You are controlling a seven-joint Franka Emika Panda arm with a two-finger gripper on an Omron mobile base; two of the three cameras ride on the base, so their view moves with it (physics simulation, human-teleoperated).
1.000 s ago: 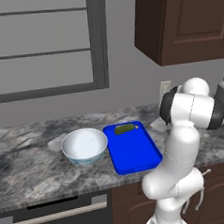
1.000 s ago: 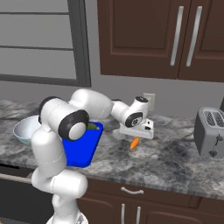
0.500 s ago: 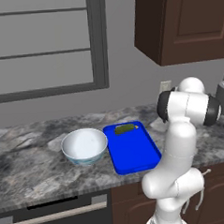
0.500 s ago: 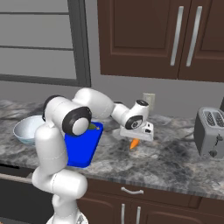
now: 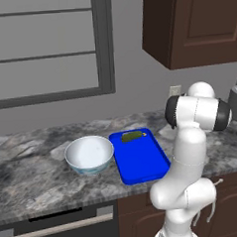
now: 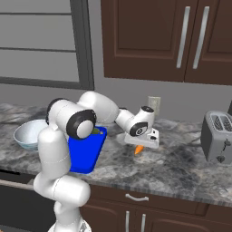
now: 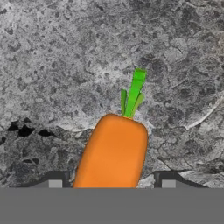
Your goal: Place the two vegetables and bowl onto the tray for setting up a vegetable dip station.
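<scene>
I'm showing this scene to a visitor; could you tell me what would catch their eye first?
Probably the orange carrot on the grey stone counter, with the gripper low over it, a fingertip on each side. Next, the bright blue tray with the green cucumber at its far end, the bowl beside it.

The counter (image 5: 40,180) is showing as mottled grey stone, polished. The tray (image 5: 143,163) is looking like smooth, glossy blue plastic, the bowl (image 5: 89,154) perhaps glazed ceramic. The carrot (image 7: 113,153) is reading matt and smooth; the cabinets (image 6: 149,41) are looking like dark wood.
</scene>
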